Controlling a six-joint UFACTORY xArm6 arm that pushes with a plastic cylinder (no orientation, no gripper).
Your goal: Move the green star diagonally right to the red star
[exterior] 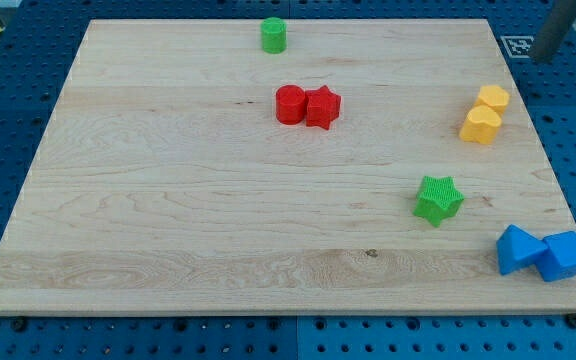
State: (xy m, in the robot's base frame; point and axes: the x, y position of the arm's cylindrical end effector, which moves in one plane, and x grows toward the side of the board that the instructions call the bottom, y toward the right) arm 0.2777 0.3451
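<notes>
The green star lies at the board's lower right. The red star lies up and to the left of it, near the top middle, touching a red cylinder on its left. My rod shows blurred at the view's top right corner. My tip is past the board's right edge, far above and to the right of the green star, touching no block.
A green cylinder stands at the top edge. Two yellow blocks sit together at the right. Two blue blocks sit at the bottom right corner. A black-and-white tag lies by the top right corner.
</notes>
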